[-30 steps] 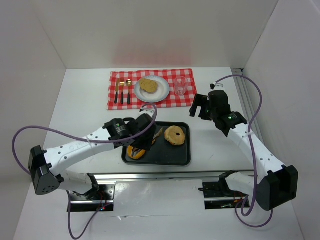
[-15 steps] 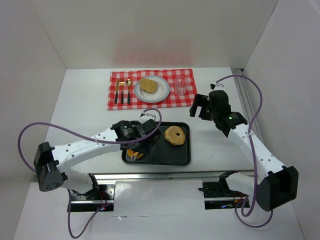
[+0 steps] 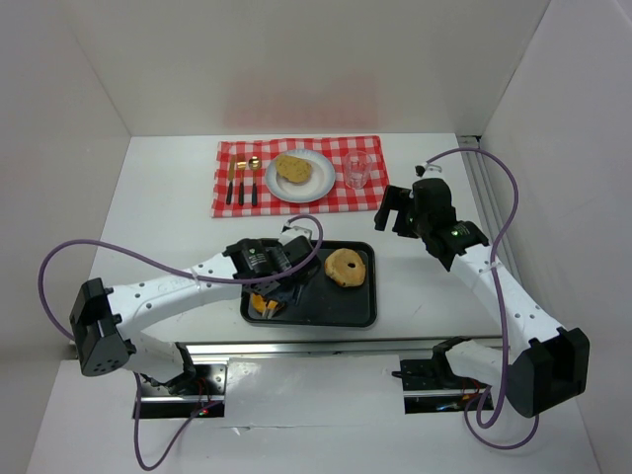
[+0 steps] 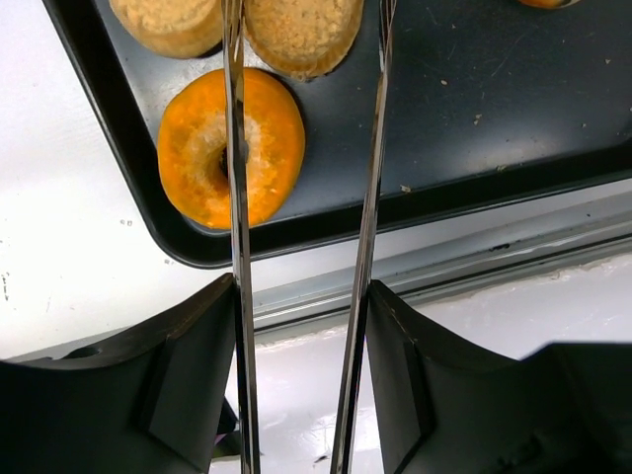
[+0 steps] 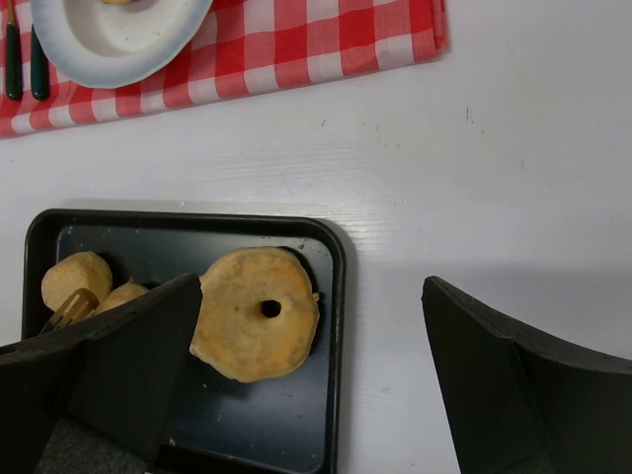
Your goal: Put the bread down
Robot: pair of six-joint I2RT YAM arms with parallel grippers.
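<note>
Newly noted against a second before: left arm had swung in over the tray's near-left corner, with the left claw (image 4: 306, 39) lower; right arm unmoved. Item: orange bread ring (image 4: 269, 138), lying flat in the black tray (image 4: 474, 109) on the worktop (image 3: 168, 227). Left claw: thin fingers apart, one crossing the ring's hole, the other clear of its rim over bare tray; nothing clamped. Right claw (image 3: 397, 209): spread wide, empty.

Left end effector (image 4: 308, 20) points down, parted; right end effector (image 5: 311, 286) hovers open.
</note>
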